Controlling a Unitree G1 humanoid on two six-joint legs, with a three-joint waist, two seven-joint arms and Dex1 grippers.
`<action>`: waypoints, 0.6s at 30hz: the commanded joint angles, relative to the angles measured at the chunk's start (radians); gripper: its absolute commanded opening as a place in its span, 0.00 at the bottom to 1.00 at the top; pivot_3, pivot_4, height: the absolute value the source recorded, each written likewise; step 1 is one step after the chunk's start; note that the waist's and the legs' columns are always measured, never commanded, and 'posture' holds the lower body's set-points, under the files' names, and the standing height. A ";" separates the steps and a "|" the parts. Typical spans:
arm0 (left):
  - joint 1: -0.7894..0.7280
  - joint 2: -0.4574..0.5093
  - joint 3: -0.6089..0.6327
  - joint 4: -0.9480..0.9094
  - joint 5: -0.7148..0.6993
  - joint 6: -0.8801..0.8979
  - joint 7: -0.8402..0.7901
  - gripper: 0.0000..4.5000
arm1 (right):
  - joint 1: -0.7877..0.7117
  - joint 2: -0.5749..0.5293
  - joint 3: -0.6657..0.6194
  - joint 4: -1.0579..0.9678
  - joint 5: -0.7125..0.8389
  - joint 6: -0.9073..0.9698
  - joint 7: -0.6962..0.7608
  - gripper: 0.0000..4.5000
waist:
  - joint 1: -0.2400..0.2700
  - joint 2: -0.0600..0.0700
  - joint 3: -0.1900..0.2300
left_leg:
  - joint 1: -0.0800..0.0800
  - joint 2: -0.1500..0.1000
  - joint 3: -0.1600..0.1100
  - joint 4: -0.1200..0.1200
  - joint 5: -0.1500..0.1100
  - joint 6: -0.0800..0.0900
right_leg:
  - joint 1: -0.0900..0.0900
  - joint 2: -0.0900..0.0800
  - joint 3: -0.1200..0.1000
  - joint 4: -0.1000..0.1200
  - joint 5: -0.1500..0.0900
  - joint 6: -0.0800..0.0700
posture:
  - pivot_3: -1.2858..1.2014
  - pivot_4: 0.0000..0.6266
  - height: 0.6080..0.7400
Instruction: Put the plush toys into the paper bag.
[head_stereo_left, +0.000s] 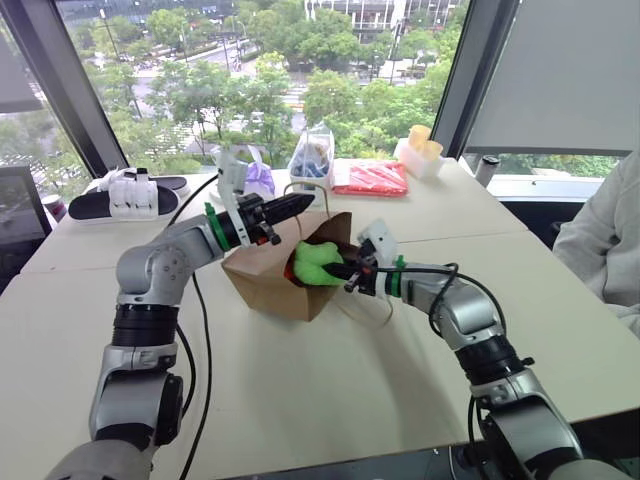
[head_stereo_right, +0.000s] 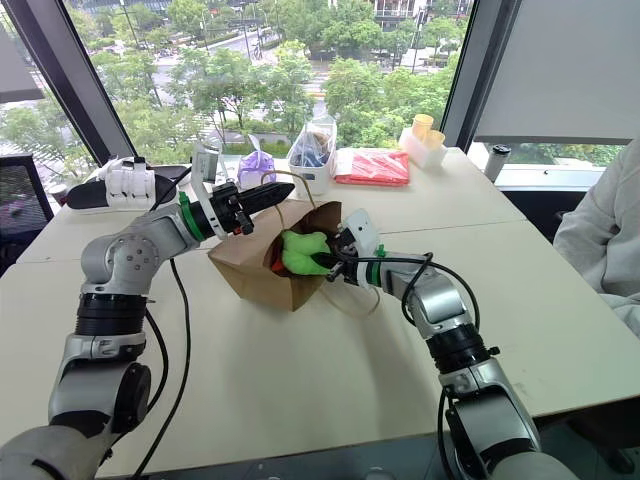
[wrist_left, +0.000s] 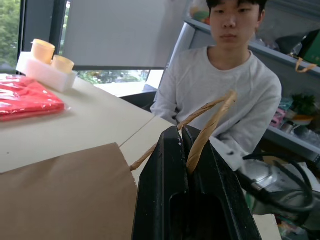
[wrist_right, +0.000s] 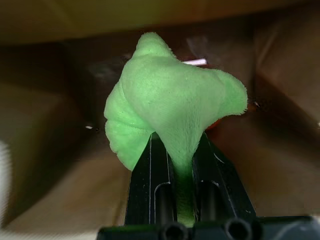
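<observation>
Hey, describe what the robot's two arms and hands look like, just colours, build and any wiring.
Both arms are silver-grey metal segments joined by black ribbed joints. Each wrist carries a green ring and a white camera block. Loose black cables run along both arms and loop off the forearms. The left hand and the right hand each have two slim, glossy black fingers.

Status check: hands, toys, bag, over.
Left hand shut on bag handle. Right hand pinching green toy at paper bag mouth. Nothing blocking.

Head pair: from above, facing forward-down over table (head_stereo_left: 330, 400); shared mid-frame: paper bag (head_stereo_left: 265, 285).
Wrists: close along each pincer.
</observation>
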 joint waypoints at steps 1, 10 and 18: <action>-0.023 0.007 0.026 -0.028 -0.022 -0.006 -0.004 0.00 | -0.042 0.014 -0.016 0.011 -0.026 -0.058 0.007 0.41 | -0.001 0.000 0.000 | 0.000 0.000 0.000 0.000 0.000 0.000 | -0.001 0.000 0.000 0.000 0.000 0.000 | 0.52 0.24 1.00; -0.037 -0.023 0.047 0.010 -0.019 -0.019 0.024 0.00 | -0.017 0.007 -0.039 -0.078 -0.039 -0.077 -0.004 0.99 | -0.008 0.000 0.000 | 0.000 0.000 0.000 0.000 0.000 0.000 | -0.001 0.000 0.000 0.000 0.000 0.000 | 0.52 0.24 1.00; -0.053 -0.038 0.047 0.050 -0.004 -0.043 0.018 0.00 | 0.068 -0.031 -0.134 -0.277 0.048 0.016 0.002 0.99 | -0.004 0.000 0.000 | 0.000 0.000 0.000 0.000 0.000 0.000 | -0.001 0.000 0.000 0.001 0.000 0.000 | 0.52 0.24 1.00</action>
